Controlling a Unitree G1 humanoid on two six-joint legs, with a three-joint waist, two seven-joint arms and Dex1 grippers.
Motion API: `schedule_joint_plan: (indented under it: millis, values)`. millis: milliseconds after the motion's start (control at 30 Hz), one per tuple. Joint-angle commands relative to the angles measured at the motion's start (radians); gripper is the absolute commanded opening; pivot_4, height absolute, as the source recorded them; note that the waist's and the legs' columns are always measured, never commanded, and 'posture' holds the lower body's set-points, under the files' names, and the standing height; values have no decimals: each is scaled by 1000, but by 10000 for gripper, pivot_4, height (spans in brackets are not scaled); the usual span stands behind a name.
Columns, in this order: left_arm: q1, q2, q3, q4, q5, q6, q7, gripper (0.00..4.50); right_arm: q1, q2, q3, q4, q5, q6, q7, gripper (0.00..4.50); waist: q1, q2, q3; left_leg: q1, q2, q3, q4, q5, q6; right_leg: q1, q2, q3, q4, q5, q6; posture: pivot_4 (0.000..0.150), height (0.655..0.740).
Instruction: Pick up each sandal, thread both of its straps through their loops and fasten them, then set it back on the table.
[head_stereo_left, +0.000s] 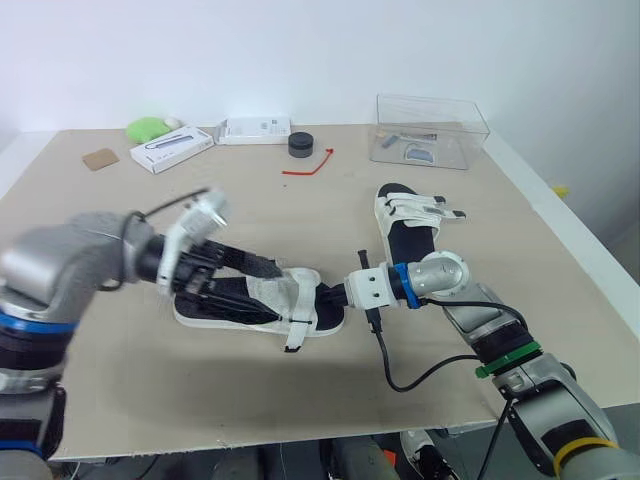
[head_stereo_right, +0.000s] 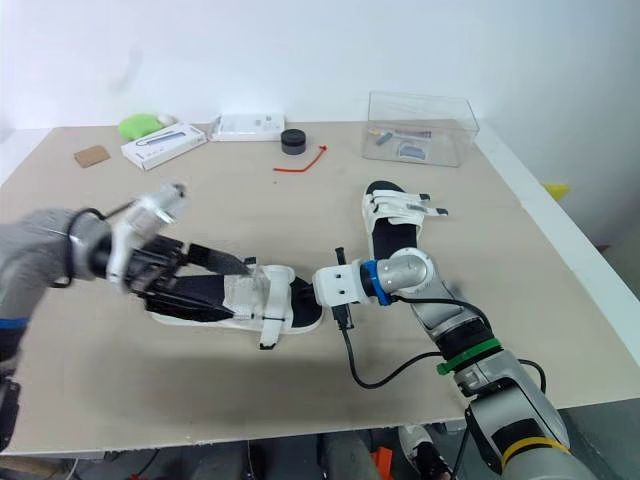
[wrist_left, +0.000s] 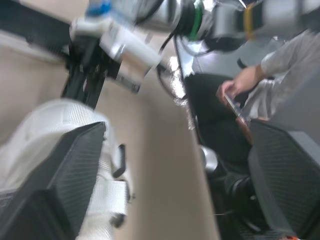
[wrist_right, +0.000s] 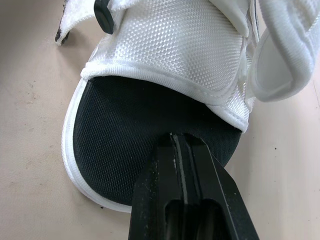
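Scene: a tan table (head_stereo_left: 120, 400) with two white sandals with black footbeds lying on it, well apart from each other.
Near sandal: the near sandal (head_stereo_left: 235, 310) lies flat on its sole between the two grippers, toe pointing toward the robot's right.
Far sandal: the far sandal (head_stereo_left: 405, 220) sits further back on the right, touched by neither gripper.
Straps: a wide white mesh band (wrist_right: 170, 45) arches over the near sandal's forefoot. A loose strap end (head_stereo_left: 297, 335) hangs over the near edge of the sole onto the table, so fastening looks unfinished.
Left gripper: the left gripper (head_stereo_left: 265, 288) reaches over the heel half of the near sandal. Its black fingers (wrist_left: 55, 185) are spread wide with nothing clamped between them.
Right gripper: the right gripper (wrist_right: 184, 145) has its fingers pressed together. Their tips rest on the black footbed at the toe, likely pinning the sandal down.
Handling: the sandal is probably light. The sole looks fairly stiff and springy, while the straps look soft and floppy, so they are likely to droop and twist.
Where to hold: the sole rim at heel or toe seems the firmest place to lift it. A strap is best pinched close to its free tip, to steer it into a loop.
Background: a clear plastic box (head_stereo_left: 430, 130) stands at the far right of the table.
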Motion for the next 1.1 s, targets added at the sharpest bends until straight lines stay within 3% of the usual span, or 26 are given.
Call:
schedule_joint_plan:
  millis: [33, 167, 333, 567, 1100]
  values:
    - [163, 28, 116, -66, -148, 125, 50, 44735, 32, -29, 34, 65, -71, 35, 18, 0, 0, 0, 0, 0, 0, -1, 0, 0, 0, 0, 0, -1, 0, 0, 0, 1500, 7400]
    - [521, 38, 168, -222, -85, 44, 128, 44735, 30, -25, 38, 70, -69, 31, 20, 0, -1, 0, -1, 0, 0, 1, -1, -1, -1, -1, -4, 1, 1, -2, 1, 1500, 7400]
    - [662, -120, 118, -307, 80, -188, 338, 44735, 22, -16, 41, 84, -71, 22, 30, 0, 17, -4, -2, 1, 0, -5, 1, 1, -3, 2, -7, -6, 1, -1, -3, 1500, 7400]
    - [697, -215, -52, -305, 306, -458, 428, 44735, 1, -2, 45, 111, -76, 9, 33, 0, 22, -2, -3, 4, 2, -5, -2, 3, -3, 3, -3, -6, 1, 0, -5, 1500, 7400]
    - [529, -303, -213, -162, 335, -510, 393, 44735, 21, -13, 37, 90, -77, 12, 28, 0, 23, -2, -3, 5, 2, -5, -1, 3, -3, 4, 1, -5, 1, 0, -6, 1500, 7400]
